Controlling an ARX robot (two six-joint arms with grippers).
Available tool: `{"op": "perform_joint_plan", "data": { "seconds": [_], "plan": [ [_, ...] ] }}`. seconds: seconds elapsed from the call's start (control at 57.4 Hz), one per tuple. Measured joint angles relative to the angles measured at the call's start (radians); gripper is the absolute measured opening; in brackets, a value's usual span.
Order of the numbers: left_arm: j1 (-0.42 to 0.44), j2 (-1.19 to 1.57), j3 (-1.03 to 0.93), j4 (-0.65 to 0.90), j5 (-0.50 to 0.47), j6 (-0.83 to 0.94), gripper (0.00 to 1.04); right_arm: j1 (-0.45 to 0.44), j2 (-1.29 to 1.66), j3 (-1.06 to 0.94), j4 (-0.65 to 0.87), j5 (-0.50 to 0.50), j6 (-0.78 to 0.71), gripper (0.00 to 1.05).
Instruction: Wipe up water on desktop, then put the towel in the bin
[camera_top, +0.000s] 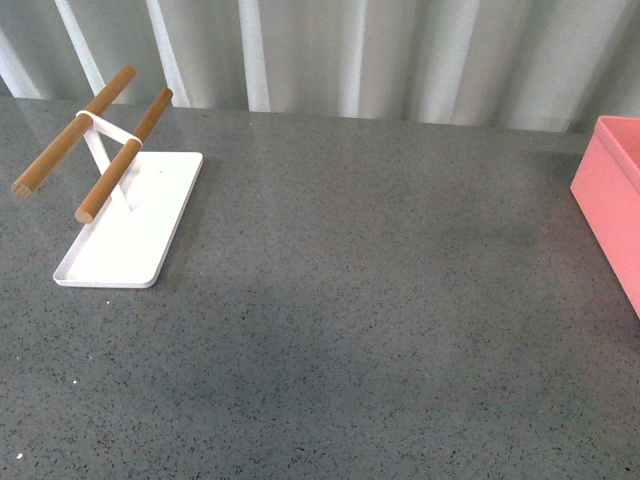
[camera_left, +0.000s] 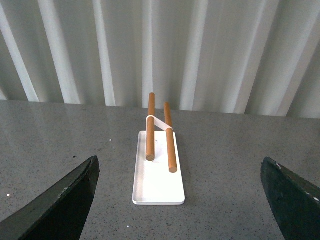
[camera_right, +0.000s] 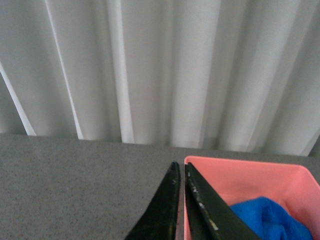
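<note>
Desktop (camera_top: 350, 300): dark grey, speckled; carries the other items.
Bin (camera_right: 240, 175): salmon pink, at the desktop's right edge, well apart from the white tray.
Towel (camera_right: 265, 215): blue, lying inside the bin.
White tray (camera_top: 130, 230): on the desktop's far left; two wooden rods (camera_top: 120, 155) raised above it.
Left gripper (camera_left: 180, 200): fingers spread wide, holding nothing, facing the white tray.
Right gripper (camera_right: 181, 200): fingers pressed together, holding nothing, at the bin's rim.

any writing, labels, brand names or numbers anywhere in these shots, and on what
None can be read in any view.
The white tray and its wooden rods: plain, unmarked.
The pink bin and blue towel: no label shows.
The desktop and the curtain: speckles and folds only.
</note>
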Motion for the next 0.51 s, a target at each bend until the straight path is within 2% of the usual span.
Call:
{"op": "perform_joint_plan", "data": {
  "seconds": [0.244, 0.331, 0.505],
  "plan": [
    [0.000, 0.000, 0.000, 0.000, 0.000, 0.000, 0.98, 0.034, -0.142, -0.122, -0.010, 0.026, 0.001, 0.03],
    [0.000, 0.000, 0.000, 0.000, 0.000, 0.000, 0.98, 0.078, -0.200, -0.161, -0.031, 0.092, 0.002, 0.03],
    [0.000, 0.000, 0.000, 0.000, 0.000, 0.000, 0.98, 0.105, -0.315, -0.220, -0.087, 0.096, 0.002, 0.03]
  ]
}}
